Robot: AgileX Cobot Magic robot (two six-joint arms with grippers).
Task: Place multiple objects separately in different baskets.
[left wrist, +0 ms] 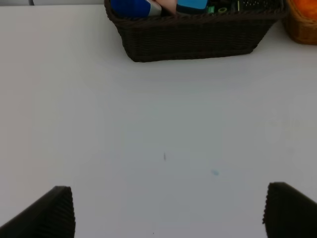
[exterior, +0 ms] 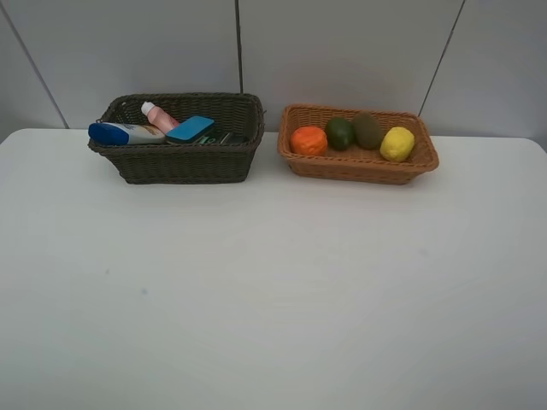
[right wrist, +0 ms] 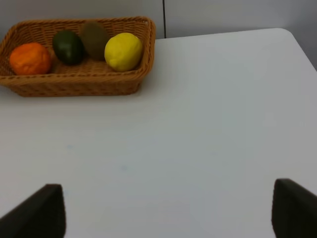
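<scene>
left gripper (left wrist: 166, 210): sitting nearest, jaws spread wide, gripping nothing, over bare table (exterior: 273, 282)
right gripper (right wrist: 166, 210): likewise spread and empty, well apart from both baskets
dark basket (exterior: 184, 162): lying far left, holding white blue-capped bottle (exterior: 124, 133), pink bottle (exterior: 159, 117), flat block (exterior: 191, 129)
tan basket (exterior: 359, 165): sitting just beside it, holding orange (exterior: 308, 140), avocado (exterior: 340, 132), kiwi (exterior: 368, 131), lemon (exterior: 397, 143)
status: sorting looking finished, toiletries and fruit separated

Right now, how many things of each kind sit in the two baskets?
Fruit: 4, the orange, avocado, kiwi, lemon.
Bottles: 2 clear, the white bottle and pink bottle.
Blue flat block: 1.
Dark item, partly hidden: 1.
Total: 8.
</scene>
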